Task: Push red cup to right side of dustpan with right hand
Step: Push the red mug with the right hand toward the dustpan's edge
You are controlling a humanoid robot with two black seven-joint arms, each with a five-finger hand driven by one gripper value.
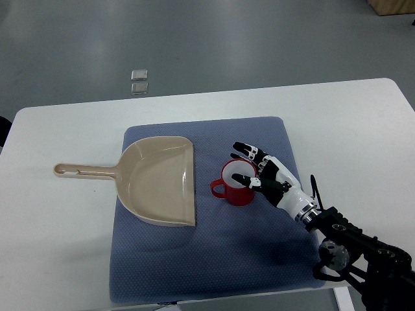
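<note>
Right of centre in the frame, the small red plastic cup (238, 183) stands on a blue-grey mat (259, 259), just right of the beige plastic dustpan (159, 181). The right hand (267, 173) rests against the cup's right rim, fingers spread, gripping nothing.

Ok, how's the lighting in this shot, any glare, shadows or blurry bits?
Top view: lighting is even and soft, and everything is in focus. The white table looks bright, close to washed out; the grey floor shows faint reflections. The right robot hand at the red cup casts a soft shadow on the blue mat.
</note>
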